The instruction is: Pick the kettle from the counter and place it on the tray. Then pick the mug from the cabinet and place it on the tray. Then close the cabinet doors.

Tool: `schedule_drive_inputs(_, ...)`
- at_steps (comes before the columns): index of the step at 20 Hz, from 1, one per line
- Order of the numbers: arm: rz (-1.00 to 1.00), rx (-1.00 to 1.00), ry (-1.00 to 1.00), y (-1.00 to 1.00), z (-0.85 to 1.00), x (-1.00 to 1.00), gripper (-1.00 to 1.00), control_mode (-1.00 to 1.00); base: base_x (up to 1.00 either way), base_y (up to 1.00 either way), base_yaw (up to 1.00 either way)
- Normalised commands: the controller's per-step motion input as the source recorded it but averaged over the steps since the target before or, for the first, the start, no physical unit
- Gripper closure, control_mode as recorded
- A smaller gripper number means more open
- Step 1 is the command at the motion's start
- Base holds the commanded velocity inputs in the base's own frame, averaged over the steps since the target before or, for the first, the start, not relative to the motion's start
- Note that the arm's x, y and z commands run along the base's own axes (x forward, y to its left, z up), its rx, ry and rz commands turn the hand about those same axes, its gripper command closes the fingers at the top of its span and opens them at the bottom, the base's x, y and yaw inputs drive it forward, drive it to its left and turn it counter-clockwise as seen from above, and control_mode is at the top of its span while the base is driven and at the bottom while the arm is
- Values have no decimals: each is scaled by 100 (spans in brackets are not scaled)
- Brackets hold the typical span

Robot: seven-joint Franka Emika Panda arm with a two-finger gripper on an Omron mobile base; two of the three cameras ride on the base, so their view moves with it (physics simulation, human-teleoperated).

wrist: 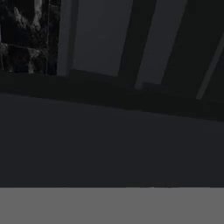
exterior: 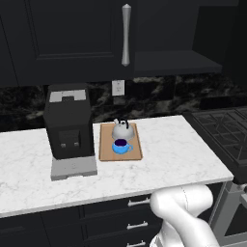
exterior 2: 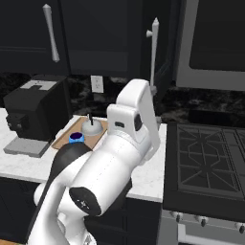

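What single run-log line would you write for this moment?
kettle: on tray | mug: on tray | left cabinet door: shut | right cabinet door: open | gripper: open, empty

Left base view looks forward and down from behind the arm's left, counter (exterior: 183, 149) mid-frame, cabinet doors (exterior: 62, 34) along the top. Right base view sits right and closer in – arm fills lower left; both share the tray (exterior 2: 64, 139) and the black machine (exterior: 70, 123). Hand view – pressed close to dark cabinet panelling.
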Motion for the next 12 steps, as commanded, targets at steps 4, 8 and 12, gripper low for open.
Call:
schedule_drive_inputs(4,15,-17,1,50,0,31,-100,-100,0,0,0)
schedule_drive_inputs(8,17,-13,1,59,-2,31,-100,-100,0,0,0)
schedule_drive_inputs(12,19,-7,0,54,-1,39,-100,-100,0,0,0)
